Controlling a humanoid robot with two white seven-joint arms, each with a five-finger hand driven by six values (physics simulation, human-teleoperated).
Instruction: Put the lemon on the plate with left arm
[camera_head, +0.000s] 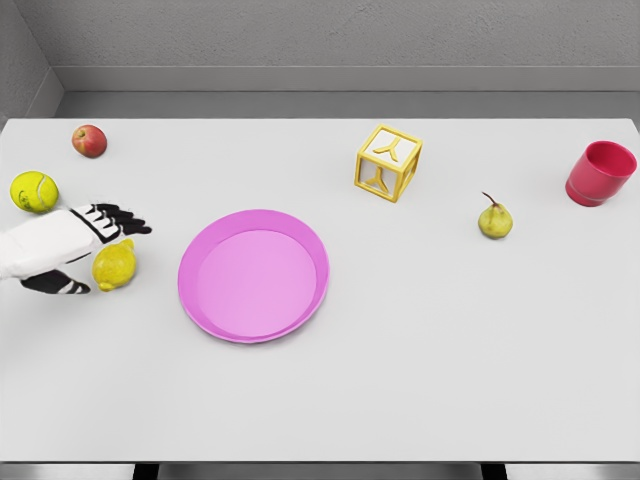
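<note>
- The left hand (75, 250) is reaching in from the left edge, and its dark fingers (118, 218) are spreading over the top of the lemon (114, 266), while the thumb (60, 285) is lying low on the lemon's near-left side.
- The fingers are standing open around the lemon; I cannot tell if they are already pressing on it, so I am judging the grasp as not closed yet.
- The lemon is sitting on the table (420, 360), just under and in front of the fingertips, and it is not on the plate.
- So the task is looking to be at its early part: the hand is arriving at the fruit, and the closing, the lifting, the carrying and the placing are all left.
- The pink plate (200, 300) is lying near, to the right of the fingers, and it is holding nothing.
- A tennis ball (34, 191) is lying just behind the wrist, and an apple (89, 141) is lying further behind the fingers.
- Well apart to the right of the fingers, a yellow block (387, 162), a pear (494, 220) and a red cup (601, 173) are standing; the inside of the cup is hardly showing, and nothing is showing in it.
- The right arm is not appearing.
</note>
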